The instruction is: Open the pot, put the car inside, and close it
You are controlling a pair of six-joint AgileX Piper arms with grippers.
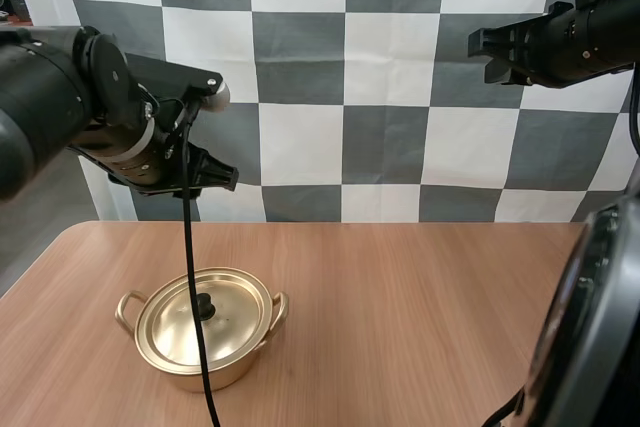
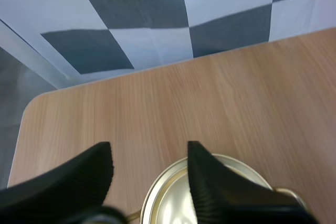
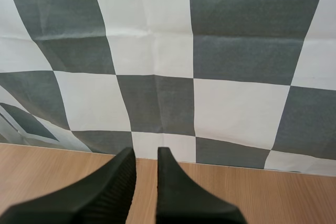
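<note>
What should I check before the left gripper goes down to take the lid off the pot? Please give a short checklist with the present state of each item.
1. The lid sits fully on the golden pot: ok.
2. The left gripper is open and empty, above the lid's rim: ok.
3. The left gripper is centred over the black knob: cannot tell.
4. The right gripper is raised away from the pot, fingers slightly apart, holding nothing: ok.
5. Where the car lies: cannot tell.
</note>
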